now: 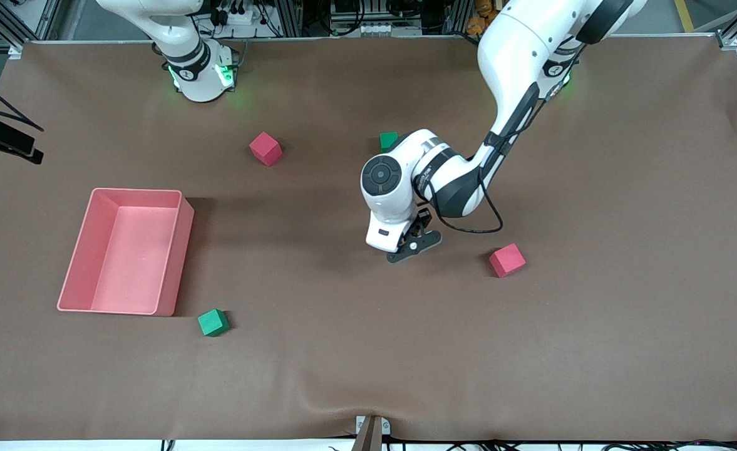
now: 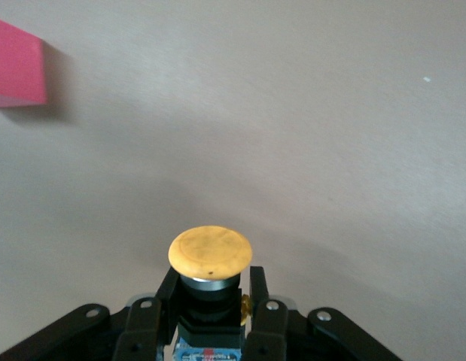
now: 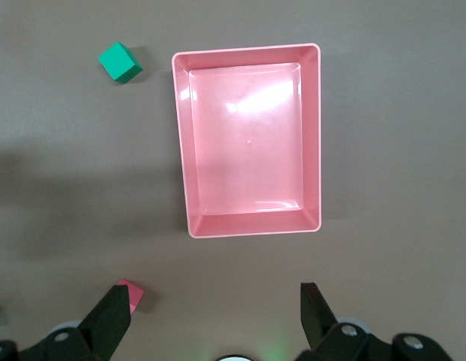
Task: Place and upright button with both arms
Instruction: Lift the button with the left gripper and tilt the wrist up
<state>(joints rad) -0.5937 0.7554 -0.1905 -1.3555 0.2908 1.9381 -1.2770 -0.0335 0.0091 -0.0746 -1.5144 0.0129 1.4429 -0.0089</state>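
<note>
button (image 2: 210, 253): pinched by its black body in my left gripper (image 2: 208, 312), orange cap clear of the fingers, over bare table near the red cube (image 1: 506, 260)
right gripper (image 3: 215, 316): waiting, fingers wide apart, above the pink bin (image 3: 181, 150)
step: carrying, I'd say
next: lower it gently, cap up

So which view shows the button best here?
The left wrist view: the button sits clamped in the left gripper, orange cap plain. In the front view the arm hides it; the right wrist view misses it.
</note>
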